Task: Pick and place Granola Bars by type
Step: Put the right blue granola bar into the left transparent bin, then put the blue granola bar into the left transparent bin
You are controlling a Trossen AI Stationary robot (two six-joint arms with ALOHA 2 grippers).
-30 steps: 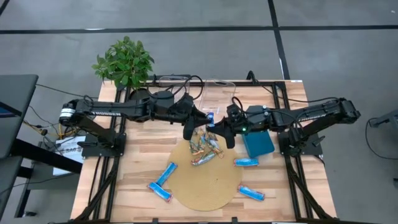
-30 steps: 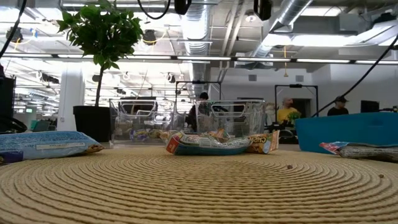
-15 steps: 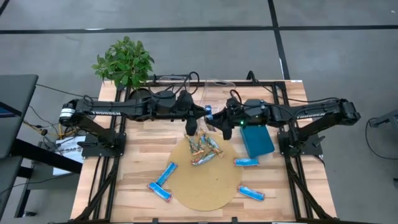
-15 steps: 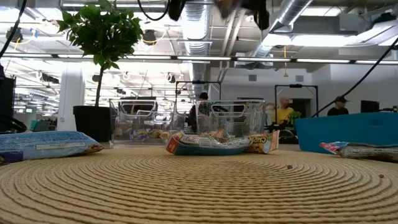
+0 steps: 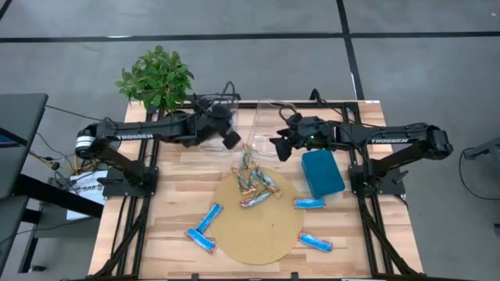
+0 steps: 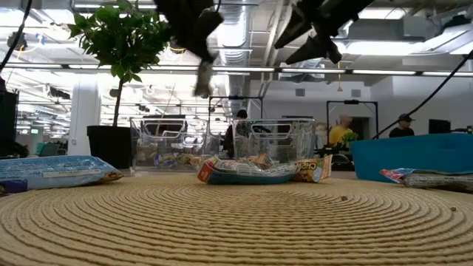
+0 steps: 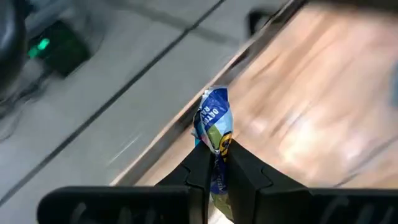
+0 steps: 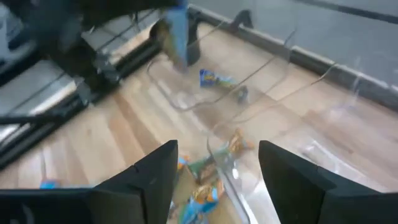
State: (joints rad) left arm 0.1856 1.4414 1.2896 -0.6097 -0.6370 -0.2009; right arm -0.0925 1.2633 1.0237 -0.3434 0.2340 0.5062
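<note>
Sorting partly done: left gripper (image 7: pixel 214 171) clamped on a blue-and-yellow wrapped granola bar (image 7: pixel 213 119) above the clear plastic bins (image 5: pixel 266 117), right gripper (image 8: pixel 217 180) empty, fingers apart, while several bars remain on the round woven mat (image 5: pixel 258 234).

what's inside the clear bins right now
The right wrist view shows one blue-wrapped bar and a smaller wrapped piece on a clear bin's floor. In the low view, glare on the bins' walls hides anything else.
</note>
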